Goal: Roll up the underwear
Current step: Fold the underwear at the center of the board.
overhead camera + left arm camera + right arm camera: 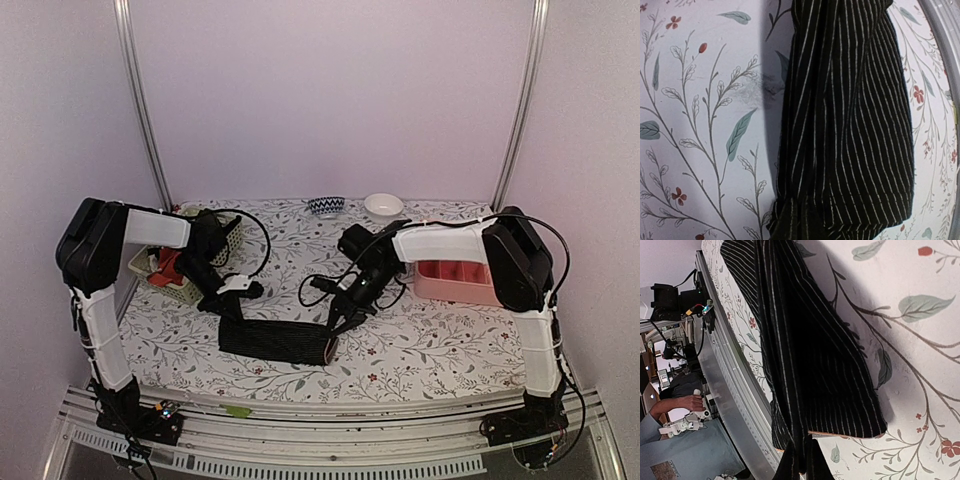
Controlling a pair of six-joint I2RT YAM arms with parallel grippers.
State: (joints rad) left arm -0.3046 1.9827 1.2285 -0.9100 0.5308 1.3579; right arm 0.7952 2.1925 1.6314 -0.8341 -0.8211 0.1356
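Top: one black underwear [275,338], a flat strip near the front edge of the bench [430,345]; one red-orange underwear [168,265] in one basket [185,292]. Open bench to the strip's right.
Left wrist: left jaws clenched; grasp unclear.
Right wrist: right jaws pinch the strip's raised end.

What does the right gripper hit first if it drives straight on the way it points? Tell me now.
The underwear: the right gripper points down at its right end, jaws shut, apparently already at the cloth. Under that lies the table.
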